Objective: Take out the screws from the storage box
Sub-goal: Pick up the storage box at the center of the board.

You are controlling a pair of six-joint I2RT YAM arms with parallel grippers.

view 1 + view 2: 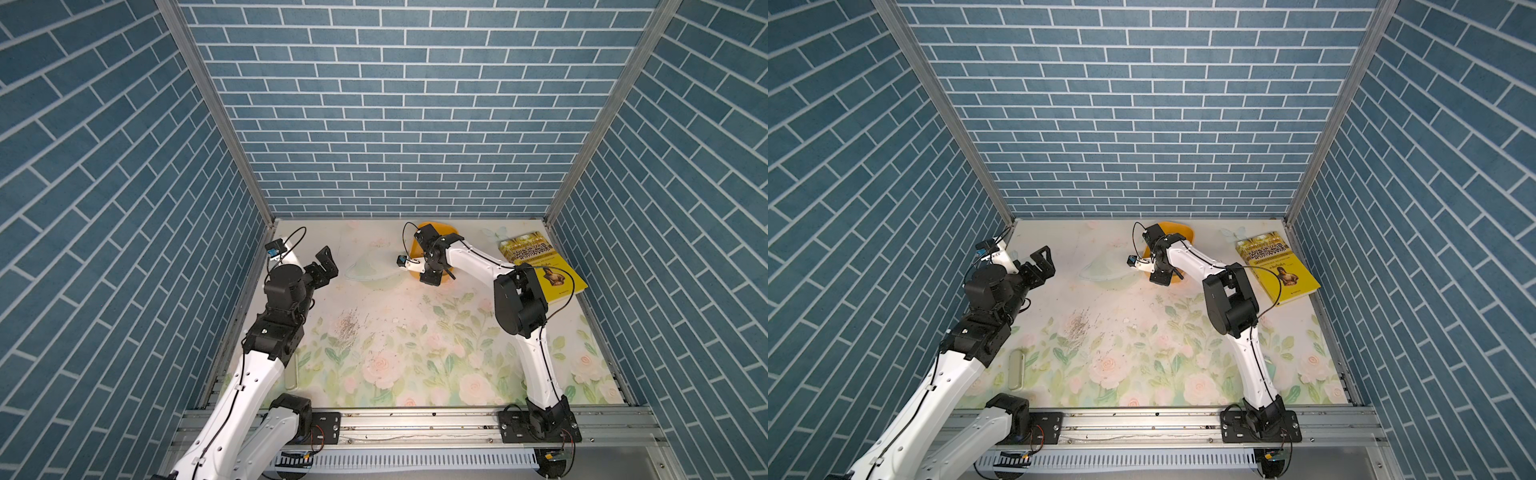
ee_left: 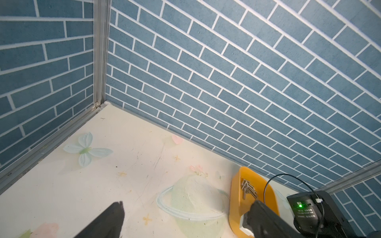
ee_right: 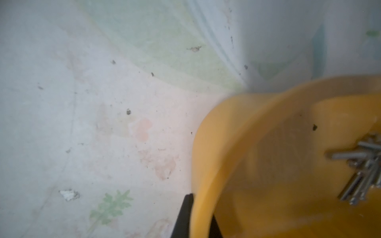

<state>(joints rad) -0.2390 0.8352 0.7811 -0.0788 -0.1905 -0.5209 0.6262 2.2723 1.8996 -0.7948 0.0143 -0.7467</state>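
Though clamped shut by the right gripper (image 3: pixel 201 216) on one low wall of the box (image 3: pixel 247 123), finger outside and finger inside, held only by a thin edge. Likely to pivot about that pinch, or slip free, if raised or tipped quickly. Not lifted clear of the table (image 1: pixel 415 340) but resting on it.

Inside, screws (image 2: pixel 248 188) heaped in one loose bundle on the box floor, away from the grip and toward the end nearer the back wall. If tipped toward the wrong end, would probably only pack into that far corner. If tipped too sharply, would likely spill out all at once and roll across the table, toward the book (image 1: pixel 540 266) near the box or under the arm. Could also land among the dark scratch marks (image 1: pixel 349 326) mid-table and be hard to pick out there.

Farther out, no backup from the left gripper (image 1: pixel 326 259): jaws wide apart, holding nothing, raised near the left wall, well apart from the box. No second hold, then, to steady a swing or catch a drop.
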